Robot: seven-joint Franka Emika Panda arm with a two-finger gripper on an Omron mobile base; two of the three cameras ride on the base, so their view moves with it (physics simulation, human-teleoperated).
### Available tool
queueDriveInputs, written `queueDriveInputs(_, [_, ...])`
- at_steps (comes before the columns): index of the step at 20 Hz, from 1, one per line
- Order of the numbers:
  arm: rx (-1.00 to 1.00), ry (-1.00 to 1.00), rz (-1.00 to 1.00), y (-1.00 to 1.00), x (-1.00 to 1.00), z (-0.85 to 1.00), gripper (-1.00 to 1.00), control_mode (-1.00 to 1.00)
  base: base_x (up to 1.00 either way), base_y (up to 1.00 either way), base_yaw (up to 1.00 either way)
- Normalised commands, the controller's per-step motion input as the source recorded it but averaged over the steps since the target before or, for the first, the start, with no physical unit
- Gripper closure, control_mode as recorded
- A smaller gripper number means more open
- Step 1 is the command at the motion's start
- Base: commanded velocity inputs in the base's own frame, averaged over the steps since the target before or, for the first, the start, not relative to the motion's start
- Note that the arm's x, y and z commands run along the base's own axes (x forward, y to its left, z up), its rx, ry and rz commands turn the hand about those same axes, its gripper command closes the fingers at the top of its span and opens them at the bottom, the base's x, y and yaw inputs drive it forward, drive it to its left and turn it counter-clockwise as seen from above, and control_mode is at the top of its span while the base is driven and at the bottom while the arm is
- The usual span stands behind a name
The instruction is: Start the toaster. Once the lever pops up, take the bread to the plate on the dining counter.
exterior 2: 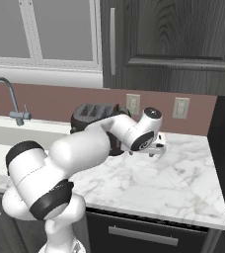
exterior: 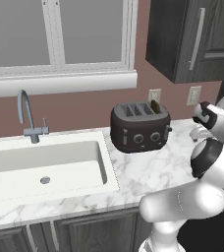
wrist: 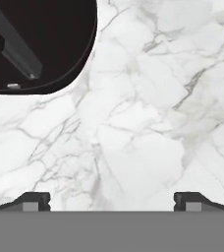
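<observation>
Hand view: gripper (wrist: 112,199) spread, seemingly beside toaster (wrist: 40,44)

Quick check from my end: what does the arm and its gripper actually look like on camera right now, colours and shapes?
The arm is built of glossy white rounded segments with dark, nearly black bands at the joints, and a round dark cap on the wrist end. No cables are visible on it. The gripper has two small dark finger tips with blocky, stepped ends and lighter grey faces.

A home kitchen: a white marble worktop (exterior: 148,167) holds a white sunken sink (exterior: 45,167) with a curved grey tap (exterior: 28,115), beneath dark wood wall cabinets (exterior 2: 168,44) and a white-framed window (exterior: 60,39).
</observation>
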Motion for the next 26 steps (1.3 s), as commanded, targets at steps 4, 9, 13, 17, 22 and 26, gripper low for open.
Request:
queueDriveInputs(4, [0.00, 0.00, 0.00, 0.00, 0.19, -0.21, -1.00, -1.00, 0.00, 0.00, 0.00])
queueDriveInputs(9, [0.00, 0.00, 0.00, 0.00, 0.36, -0.15, -1.00, -1.00, 0.00, 0.00, 0.00])
queueDriveInputs(13, [0.01, 0.00, 0.00, 0.00, 0.33, 0.00, -1.00, -1.00, 0.00, 0.00, 0.00])
queueDriveInputs(17, [0.01, -0.02, 0.00, 0.00, 0.23, 0.15, -1.00, -1.00, 0.00, 0.00, 0.00])
queueDriveInputs(22, [0.00, 0.00, 0.00, 0.02, 0.29, 0.20, -1.00, -1.00, 0.00, 0.00, 0.00])
queueDriveInputs(26, [0.00, 0.00, 0.00, 0.11, 0.25, 0.10, -1.00, -1.00, 0.00, 0.00, 0.00])
